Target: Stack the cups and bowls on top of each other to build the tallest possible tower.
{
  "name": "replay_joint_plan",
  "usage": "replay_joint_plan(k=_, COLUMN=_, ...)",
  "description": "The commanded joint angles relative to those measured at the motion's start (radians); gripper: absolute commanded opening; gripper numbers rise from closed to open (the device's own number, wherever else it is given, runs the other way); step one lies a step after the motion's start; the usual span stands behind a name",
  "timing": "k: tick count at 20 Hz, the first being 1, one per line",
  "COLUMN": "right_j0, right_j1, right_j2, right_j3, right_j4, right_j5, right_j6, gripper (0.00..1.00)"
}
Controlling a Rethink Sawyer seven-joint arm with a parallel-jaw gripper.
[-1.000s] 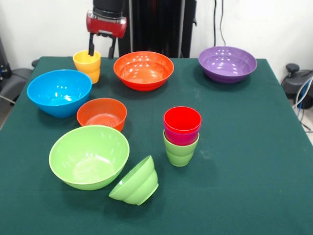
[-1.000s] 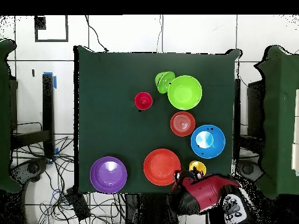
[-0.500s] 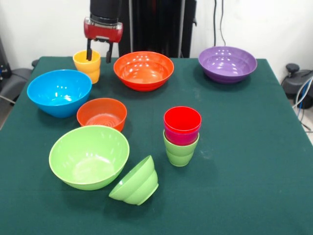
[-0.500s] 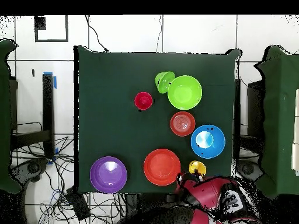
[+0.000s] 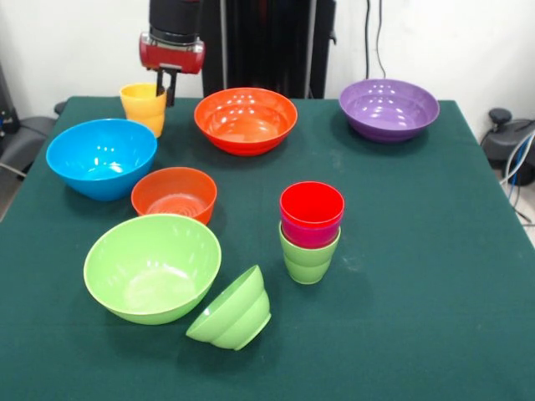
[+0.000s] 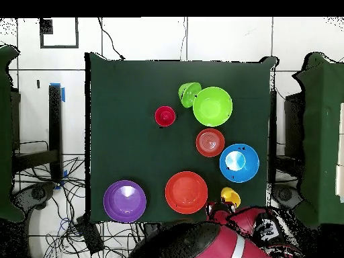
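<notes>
My gripper (image 5: pixel 165 86) is at the far left corner of the table, shut on the right rim of the yellow cup (image 5: pixel 140 107), which is slightly tipped; from above that cup (image 6: pixel 230 197) shows by the arm. Mid-table, a red cup (image 5: pixel 311 205) sits nested in a pink cup (image 5: pixel 310 236), itself inside a light green cup (image 5: pixel 307 261). The blue bowl (image 5: pixel 100 157), large orange bowl (image 5: pixel 245 119), purple bowl (image 5: pixel 389 109), large green bowl (image 5: pixel 152 267) and small orange-red bowl (image 5: pixel 174 195) stand upright. A small green bowl (image 5: pixel 231 311) lies tipped on its side against the large green one.
Everything rests on a dark green table (image 5: pixel 418 251). Its right half holds only the purple bowl at the far edge and the stacked cups mid-table. Cables and chairs surround the table in the overhead view.
The fingers have closed on the yellow cup's rim, and the cup has shifted a little left. Everything else stayed put.
</notes>
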Motion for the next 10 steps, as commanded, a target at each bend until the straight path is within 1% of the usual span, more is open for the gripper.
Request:
replay_joint_plan(k=1, right_j0=0.016, right_j1=0.017, right_j2=0.073, right_j3=-0.075, right_j4=-0.031, right_j5=0.000, right_j6=0.009, gripper=0.00)
replay_joint_plan(k=6, right_j0=0.008, right_j1=-0.022, right_j2=0.107, right_j3=-0.058, right_j4=-0.036, right_j5=0.048, right_j6=0.001, gripper=0.00)
replay_joint_plan(k=9, right_j0=0.008, right_j1=-0.046, right_j2=0.109, right_j3=-0.038, right_j4=-0.037, right_j5=0.066, right_j6=-0.003, gripper=0.00)
replay_joint_plan(k=10, right_j0=0.000, right_j1=-0.071, right_j2=0.122, right_j3=-0.021, right_j4=-0.037, right_j5=0.088, right_j6=-0.012, gripper=0.00)
